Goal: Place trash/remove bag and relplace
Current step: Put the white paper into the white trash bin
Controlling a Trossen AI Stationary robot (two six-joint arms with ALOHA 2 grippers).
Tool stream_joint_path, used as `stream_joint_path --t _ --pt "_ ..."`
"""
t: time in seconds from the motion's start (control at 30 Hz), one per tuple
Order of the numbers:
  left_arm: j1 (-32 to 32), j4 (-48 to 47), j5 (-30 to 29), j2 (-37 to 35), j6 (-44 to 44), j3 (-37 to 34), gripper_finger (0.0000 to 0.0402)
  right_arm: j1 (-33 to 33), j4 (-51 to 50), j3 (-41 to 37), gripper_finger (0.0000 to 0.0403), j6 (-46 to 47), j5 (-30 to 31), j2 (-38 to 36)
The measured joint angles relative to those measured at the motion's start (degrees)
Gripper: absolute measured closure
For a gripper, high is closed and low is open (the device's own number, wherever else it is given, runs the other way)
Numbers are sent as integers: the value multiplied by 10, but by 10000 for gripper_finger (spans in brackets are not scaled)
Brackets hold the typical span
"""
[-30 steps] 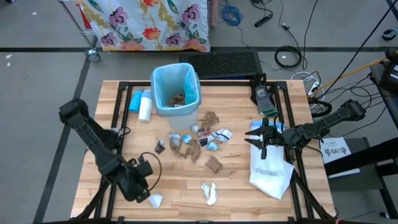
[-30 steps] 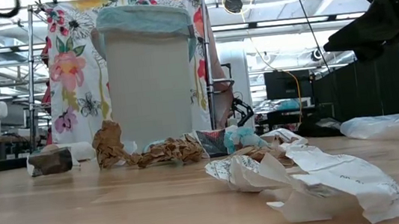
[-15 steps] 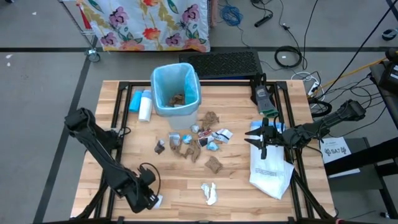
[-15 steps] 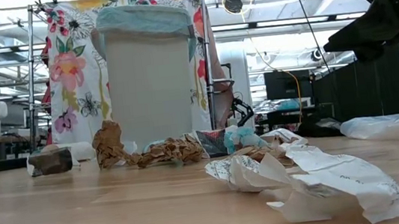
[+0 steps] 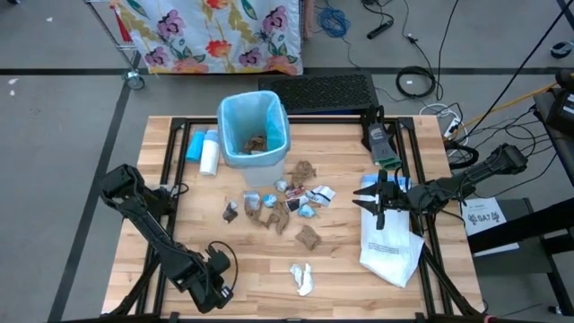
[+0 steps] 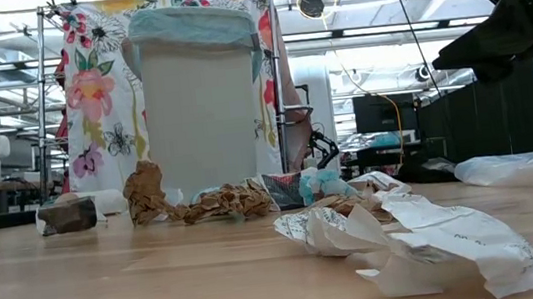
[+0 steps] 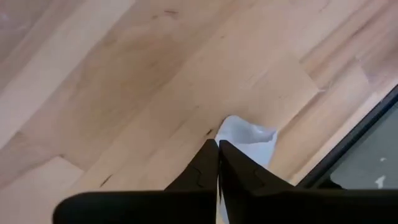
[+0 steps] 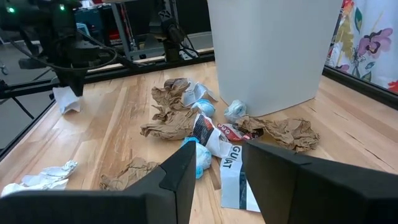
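My left claw (image 7: 217,152) is pinched shut on a small crumpled white paper scrap (image 7: 249,138) at the lower left of the wooden table (image 5: 341,265). I should lift straight, then carry it to the blue-lined bin (image 5: 254,130) at upper centre. My right claw (image 8: 217,163) hangs half-open over the white plastic bag (image 5: 387,247).

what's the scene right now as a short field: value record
left tool: shut on a white scrap, near table corner on the left arm's side
right tool: open, over the white bag
bin: blue liner, brown scraps inside
loose trash: cluster mid-table, in front of the bin
white wad: alone, near front edge
table: wooden
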Motion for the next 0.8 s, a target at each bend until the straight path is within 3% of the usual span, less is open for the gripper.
stream_joint_path --t 0.23,0.47,0.67,0.8 --pt "0 -94 -1 -55 -7 27 399 0 -3 0 280 0 0 0" --pt "10 -349 -35 -132 6 111 400 0 -3 0 280 0 0 0" --pt "36 -518 -102 -206 20 177 401 0 -3 0 280 0 0 0" --pt "68 -517 -183 -264 64 197 401 0 -3 0 280 0 0 0"
